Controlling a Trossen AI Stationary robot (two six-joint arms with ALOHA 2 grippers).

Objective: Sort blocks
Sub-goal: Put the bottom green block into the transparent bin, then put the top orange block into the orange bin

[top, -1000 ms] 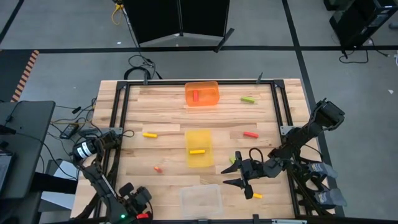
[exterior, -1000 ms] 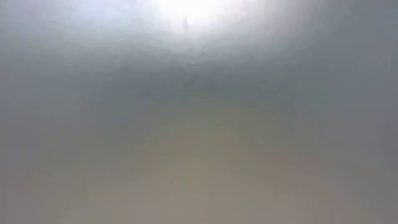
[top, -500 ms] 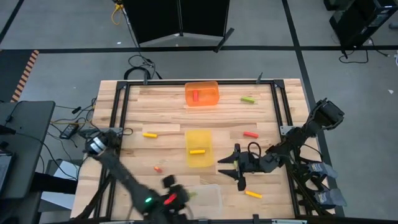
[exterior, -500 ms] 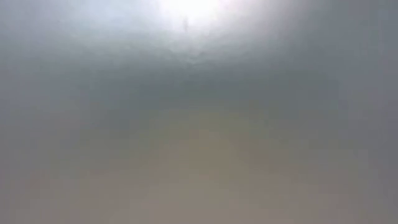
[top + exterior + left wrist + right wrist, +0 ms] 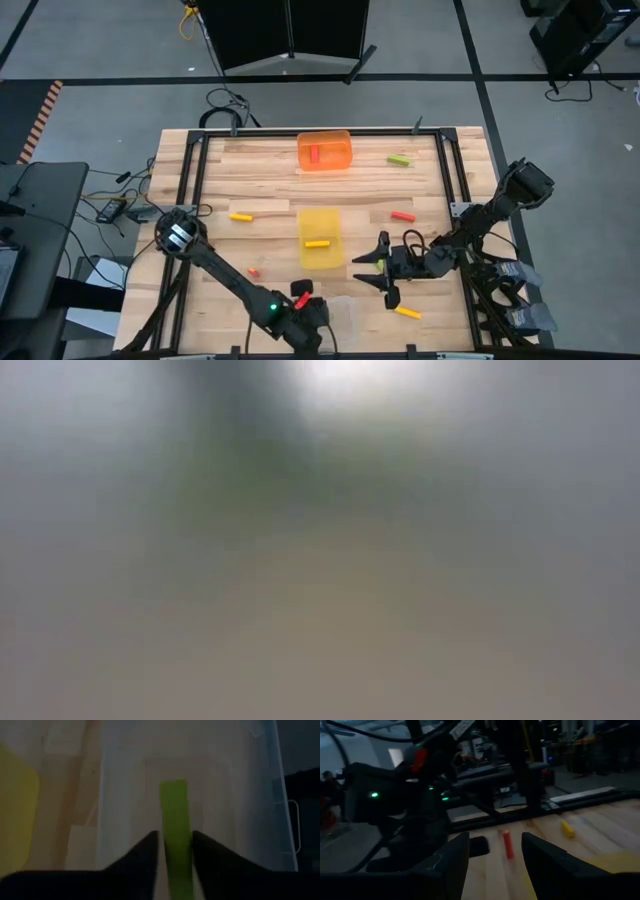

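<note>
Left gripper hangs over the clear tray at the worktop's near edge, fingers opening to release a lime green block. Loose blocks on open wood: yellow block toward the left edge, small red block nearer. Yellow tray sits centre, orange tray at the far edge. Right gripper hovers right of centre, jaws wide apart, holding nothing.
</note>
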